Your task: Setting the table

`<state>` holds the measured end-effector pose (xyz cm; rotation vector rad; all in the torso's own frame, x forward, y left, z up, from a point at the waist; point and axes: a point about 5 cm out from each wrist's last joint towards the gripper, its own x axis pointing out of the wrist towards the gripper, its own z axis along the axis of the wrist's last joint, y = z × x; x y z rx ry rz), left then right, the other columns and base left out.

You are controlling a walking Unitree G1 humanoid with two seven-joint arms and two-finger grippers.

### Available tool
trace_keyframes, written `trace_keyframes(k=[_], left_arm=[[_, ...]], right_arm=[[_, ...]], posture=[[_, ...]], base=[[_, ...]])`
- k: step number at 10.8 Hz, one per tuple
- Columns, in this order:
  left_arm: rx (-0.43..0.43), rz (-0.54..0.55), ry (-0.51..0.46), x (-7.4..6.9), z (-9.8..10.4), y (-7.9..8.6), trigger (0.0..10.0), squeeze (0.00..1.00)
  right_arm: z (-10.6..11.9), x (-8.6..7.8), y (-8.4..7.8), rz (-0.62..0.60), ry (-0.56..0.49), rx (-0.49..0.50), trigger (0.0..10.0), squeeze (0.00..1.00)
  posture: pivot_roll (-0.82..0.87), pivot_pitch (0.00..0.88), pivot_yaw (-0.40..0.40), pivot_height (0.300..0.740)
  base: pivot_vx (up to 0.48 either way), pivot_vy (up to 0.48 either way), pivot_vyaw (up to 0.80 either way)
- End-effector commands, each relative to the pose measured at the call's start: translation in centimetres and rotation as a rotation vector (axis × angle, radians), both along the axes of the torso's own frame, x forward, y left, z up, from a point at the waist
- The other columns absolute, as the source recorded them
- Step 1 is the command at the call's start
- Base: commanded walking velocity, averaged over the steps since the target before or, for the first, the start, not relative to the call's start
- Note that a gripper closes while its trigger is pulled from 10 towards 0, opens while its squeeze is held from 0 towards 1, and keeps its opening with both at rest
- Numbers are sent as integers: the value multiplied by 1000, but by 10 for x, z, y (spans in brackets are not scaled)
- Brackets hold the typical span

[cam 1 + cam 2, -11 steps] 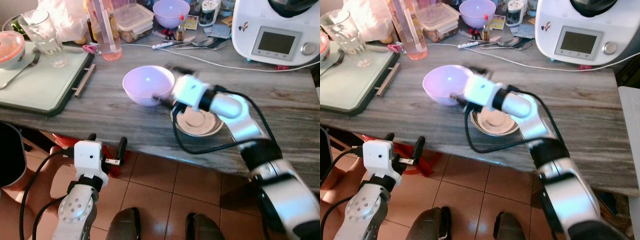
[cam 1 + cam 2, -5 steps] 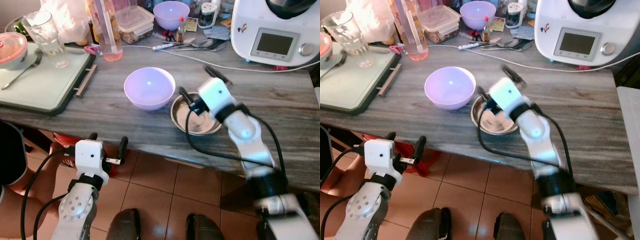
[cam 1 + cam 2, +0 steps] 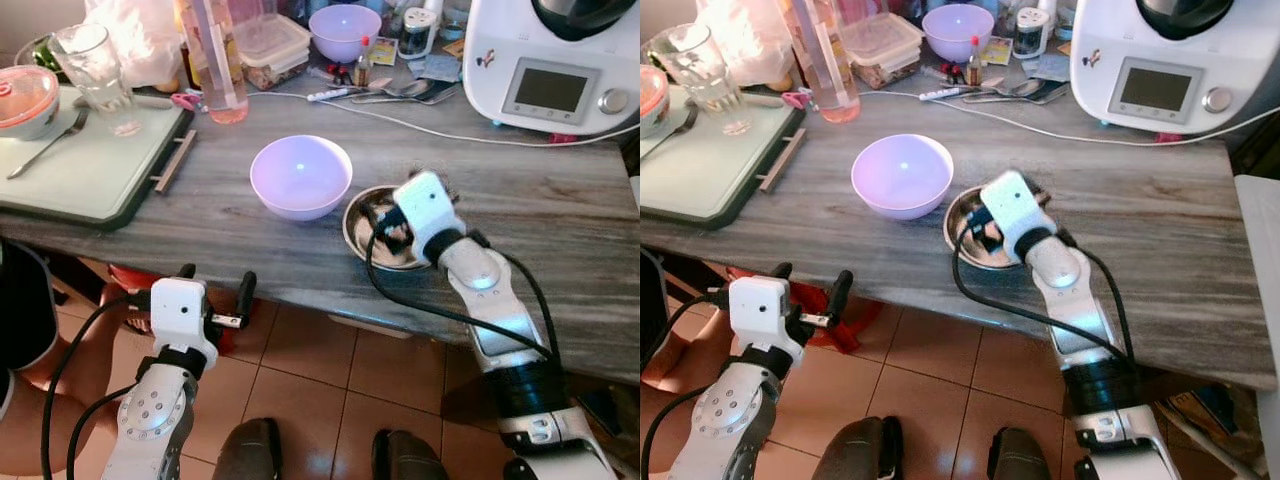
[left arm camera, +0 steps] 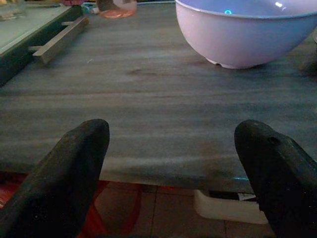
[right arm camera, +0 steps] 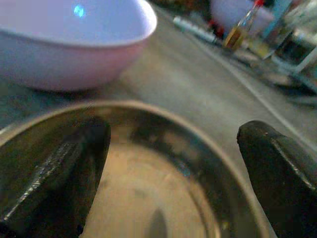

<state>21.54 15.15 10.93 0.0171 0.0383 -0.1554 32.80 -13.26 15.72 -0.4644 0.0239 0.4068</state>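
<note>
Left eye view: right arm bends at the elbow beyond the counter (image 3: 560,215) edge, forearm angled up and inward over the worktop, wrist tipped down. Right gripper (image 3: 385,218) sits over the metal bowl (image 3: 372,248), one finger inside its rim, the other outside. Purple bowl (image 3: 300,176) stands upright just beside the metal bowl on its left; whether the two touch can't be told. Left arm is low, in front of the counter edge, forearm rising from below, left gripper (image 3: 213,285) pointing roughly level at the edge, fingers spread, holding nothing. Green tray (image 3: 75,170) with a glass (image 3: 95,75) and a fork (image 3: 45,150) sits at far left. White kitchen machine (image 3: 550,60) at back right, its cable running across the counter.

Right eye view: same layout. A second purple bowl (image 3: 957,25) stands among the clutter at the back, well apart from the front one.

Left wrist view: both black fingers (image 4: 69,173) wide apart, level with the counter's front edge, nothing between them. Purple bowl ahead on the wood-grain top; tray edge off to one side.

Right wrist view: fingers (image 5: 59,178) apart, the left one inside the metal bowl, the right one outside the rim, clamped on nothing. Bowl interior looks bare. Purple bowl directly behind the rim, blurred bottles further back.
</note>
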Motion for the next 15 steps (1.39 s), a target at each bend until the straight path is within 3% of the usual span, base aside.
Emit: trace_keyframes(k=[1,7,11,15], left_arm=[[0,-3,10,-2,-3,0,10000,0],[-9,-9,14,-2,-4,-2,10000,0],[-7,-4,16,0,-4,-1,10000,0],[-6,24,51,0,-12,1,10000,0]], right_arm=[[-4,-5,4,17,38,2,10000,0],[-9,-12,11,42,166,42,10000,0],[-1,-5,34,98,171,99,10000,0],[-1,-11,22,53,138,142,10000,0]], posture=[[123,126,47,740],[115,129,43,740],[125,131,36,740],[114,97,35,740]], base=[[0,0,0],[0,0,0],[0,0,0],[0,0,0]])
